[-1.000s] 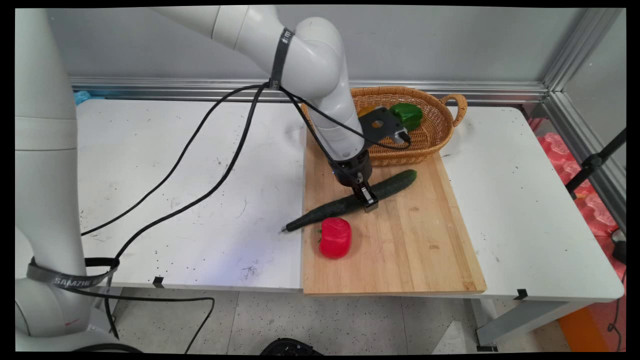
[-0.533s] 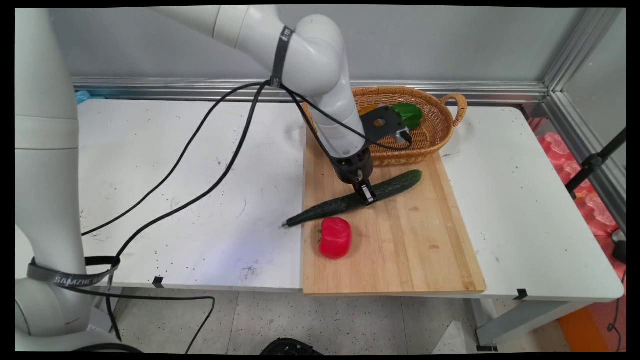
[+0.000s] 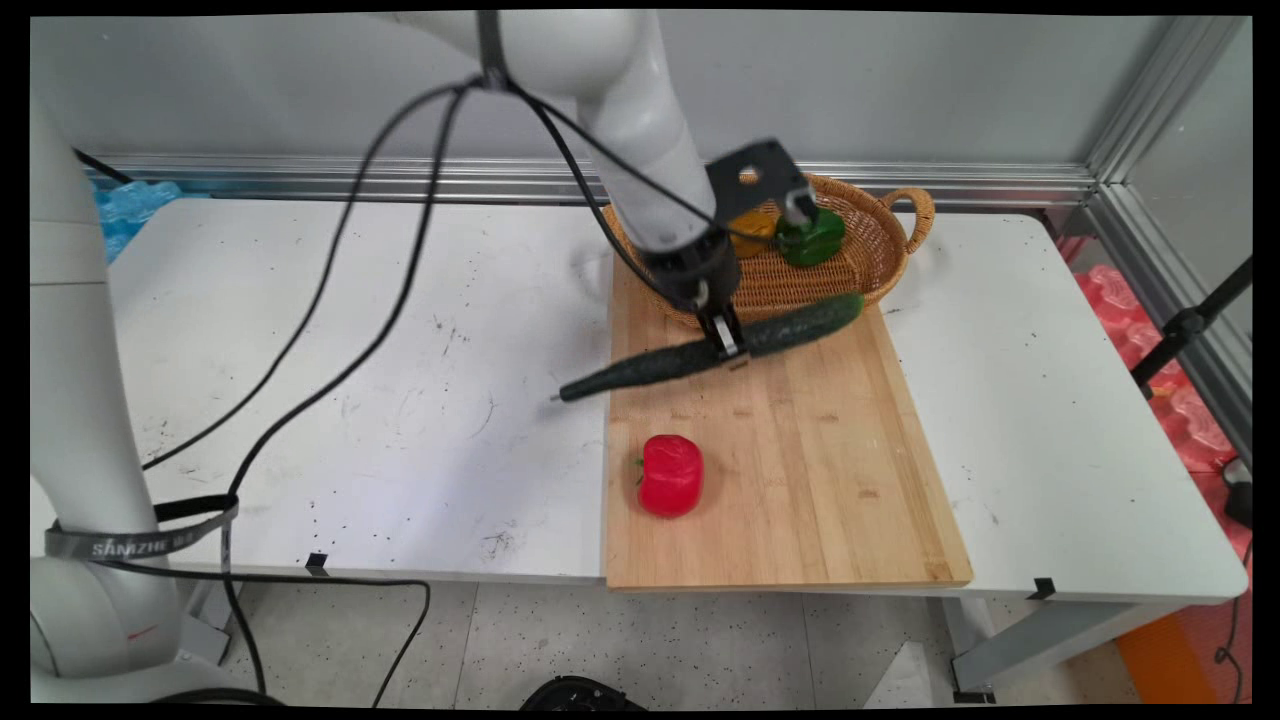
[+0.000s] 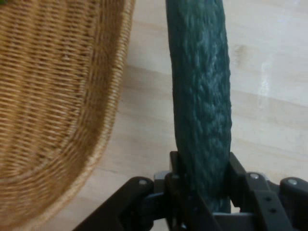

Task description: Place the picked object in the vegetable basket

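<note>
The counter (image 3: pixel 400 330) carries a wooden board (image 3: pixel 800 470) with a wicker basket (image 3: pixel 860 270) at its far end. The cucumber (image 3: pixel 700 350) hangs above the board, apparently clear of it. Its long axis runs roughly level, thin end over the counter, blunt end beside the basket. The cucumber (image 3: pixel 728 340) is clamped near its middle, presumably for balance.

bumpy cucumber, woven basket, plain wood board

The cucumber (image 4: pixel 202 96) skin looks matt, dark and pebbly. The basket (image 4: pixel 53 110) is tight woven wicker, the cutting board (image 3: pixel 830 470) smooth pale wood, and the red pepper (image 3: pixel 670 475) glossy, kinda plasticky.
</note>
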Tool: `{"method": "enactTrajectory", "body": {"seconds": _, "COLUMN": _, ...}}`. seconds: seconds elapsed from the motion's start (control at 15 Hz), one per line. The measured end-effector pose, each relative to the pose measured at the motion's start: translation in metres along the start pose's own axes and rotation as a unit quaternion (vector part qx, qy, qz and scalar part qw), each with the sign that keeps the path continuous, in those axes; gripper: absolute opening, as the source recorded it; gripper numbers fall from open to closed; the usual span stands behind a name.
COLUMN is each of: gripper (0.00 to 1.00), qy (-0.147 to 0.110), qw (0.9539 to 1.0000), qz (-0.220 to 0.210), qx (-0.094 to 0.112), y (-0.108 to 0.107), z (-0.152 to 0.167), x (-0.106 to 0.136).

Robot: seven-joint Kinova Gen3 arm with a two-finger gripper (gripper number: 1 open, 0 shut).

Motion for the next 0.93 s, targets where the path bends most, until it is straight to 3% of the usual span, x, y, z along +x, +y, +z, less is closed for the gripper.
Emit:
{"method": "enactTrajectory", "body": {"seconds": 0.53, "gripper": 0.00, "qy": 0.025, "qw": 0.9994, "qz": 0.020, "qx": 0.012, "y": -0.020, "z": -0.082, "x": 0.008}}
{"method": "enactTrajectory", "body": {"seconds": 0.93, "gripper": 0.00, "qy": 0.031, "qw": 0.9989, "qz": 0.014, "qx": 0.034, "y": -0.039, "z": -0.105, "x": 0.024}}
